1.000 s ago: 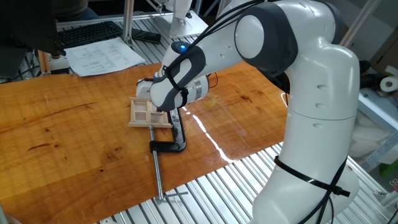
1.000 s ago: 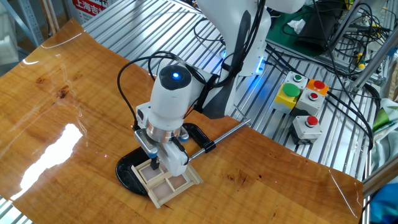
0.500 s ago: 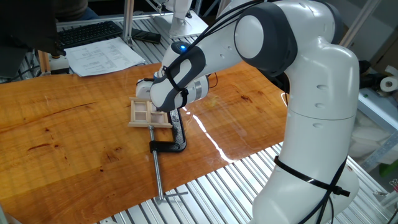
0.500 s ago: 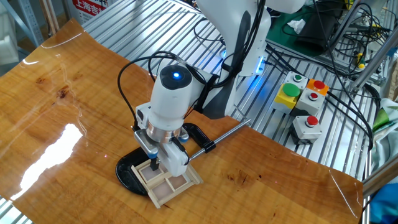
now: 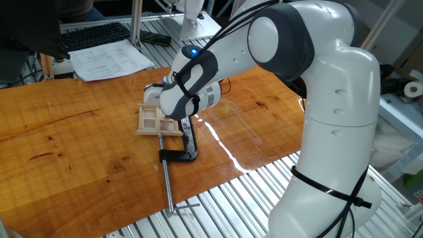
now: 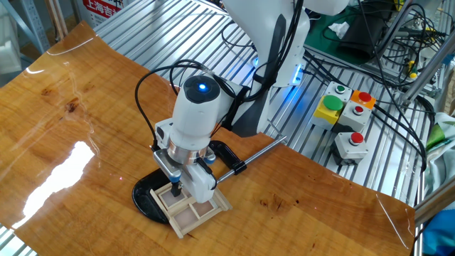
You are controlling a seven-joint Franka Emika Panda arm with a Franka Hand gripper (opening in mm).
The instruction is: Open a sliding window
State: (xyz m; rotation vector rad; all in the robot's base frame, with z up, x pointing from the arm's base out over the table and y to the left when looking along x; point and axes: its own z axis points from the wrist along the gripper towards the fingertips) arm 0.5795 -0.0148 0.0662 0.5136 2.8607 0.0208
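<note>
The sliding window [image 5: 152, 120] is a small pale wooden frame with thin bars, lying flat on the table. It also shows in the other fixed view [image 6: 193, 210]. A black clamp [image 5: 187, 151] with a long steel rod [image 5: 169, 188] holds it down, and the clamp's black base [image 6: 147, 198] lies under the frame. My gripper [image 6: 182, 190] points straight down onto the far-left part of the frame, its fingertips touching the wood. In the first fixed view my hand [image 5: 178, 99] hides the fingertips. How far apart the fingers stand does not show.
A keyboard [image 5: 92, 34] and papers [image 5: 109, 61] lie beyond the table's far left corner. Button boxes [image 6: 347, 114] and cables sit on the metal slats to the right. The clamp's rod [image 6: 259, 150] sticks out past the table edge.
</note>
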